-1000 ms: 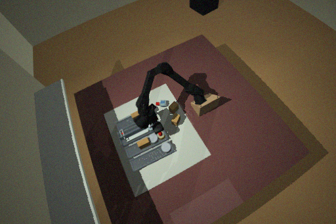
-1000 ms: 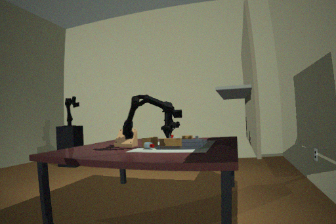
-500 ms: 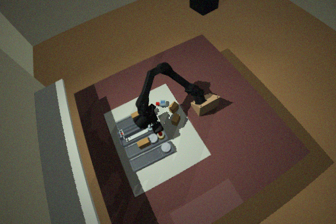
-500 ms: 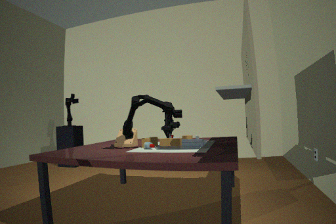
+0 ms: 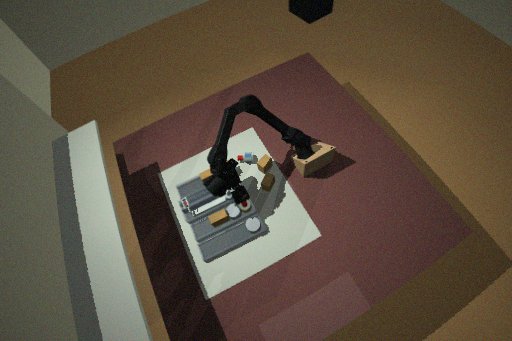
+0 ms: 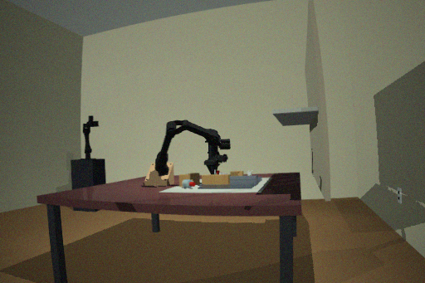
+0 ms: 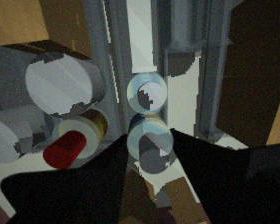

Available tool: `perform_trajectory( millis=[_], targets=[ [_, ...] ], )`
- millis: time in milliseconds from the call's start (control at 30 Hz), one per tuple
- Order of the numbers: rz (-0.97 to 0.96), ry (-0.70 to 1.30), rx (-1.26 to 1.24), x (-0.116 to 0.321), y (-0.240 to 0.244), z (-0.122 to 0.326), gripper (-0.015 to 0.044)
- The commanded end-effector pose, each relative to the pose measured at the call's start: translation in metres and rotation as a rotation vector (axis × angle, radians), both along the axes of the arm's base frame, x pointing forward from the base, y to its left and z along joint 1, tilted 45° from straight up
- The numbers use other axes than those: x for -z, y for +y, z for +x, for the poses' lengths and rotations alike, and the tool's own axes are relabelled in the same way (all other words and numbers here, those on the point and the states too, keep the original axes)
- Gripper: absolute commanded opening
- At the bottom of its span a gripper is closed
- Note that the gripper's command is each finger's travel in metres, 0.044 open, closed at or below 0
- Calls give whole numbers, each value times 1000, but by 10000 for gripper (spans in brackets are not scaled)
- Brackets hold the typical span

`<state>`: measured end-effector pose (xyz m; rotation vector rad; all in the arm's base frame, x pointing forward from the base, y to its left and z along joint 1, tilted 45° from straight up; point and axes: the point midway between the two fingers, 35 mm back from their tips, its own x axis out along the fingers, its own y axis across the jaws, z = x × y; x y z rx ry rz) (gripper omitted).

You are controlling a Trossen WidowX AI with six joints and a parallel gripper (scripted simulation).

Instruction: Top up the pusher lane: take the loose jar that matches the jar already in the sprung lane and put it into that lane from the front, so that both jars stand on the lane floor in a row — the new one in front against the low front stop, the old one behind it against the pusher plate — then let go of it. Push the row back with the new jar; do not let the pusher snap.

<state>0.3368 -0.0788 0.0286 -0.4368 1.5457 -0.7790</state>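
The gripper (image 7: 150, 150) is clamped on the pale-blue jar (image 7: 150, 144), right at the front of the sprung lane (image 7: 141, 45). Just behind it stands the matching jar (image 7: 147, 93); a red-capped jar (image 7: 73, 145) lies beside the lane.

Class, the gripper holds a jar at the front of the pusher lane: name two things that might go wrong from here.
1. The held jar sits right against the lane's jar; releasing before it passes the front stop may let the pusher snap.
2. The red-capped jar lies close beside the fingers and might get knocked.
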Motion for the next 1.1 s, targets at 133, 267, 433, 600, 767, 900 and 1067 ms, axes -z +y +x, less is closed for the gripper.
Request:
perform_trajectory(
  millis=[133,267,433,600,767,900,1067],
  targets=[
    [-18,-23,0,0,-6,5,0],
    [-18,-23,0,1,-7,4,0],
    [-18,-23,0,2,-9,4,0],
    [-18,-23,0,3,-10,3,0],
    [-18,-23,0,5,-11,3,0],
    [-18,-23,0,6,-12,3,0],
    [-18,-23,0,7,-13,2,0]
  ],
)
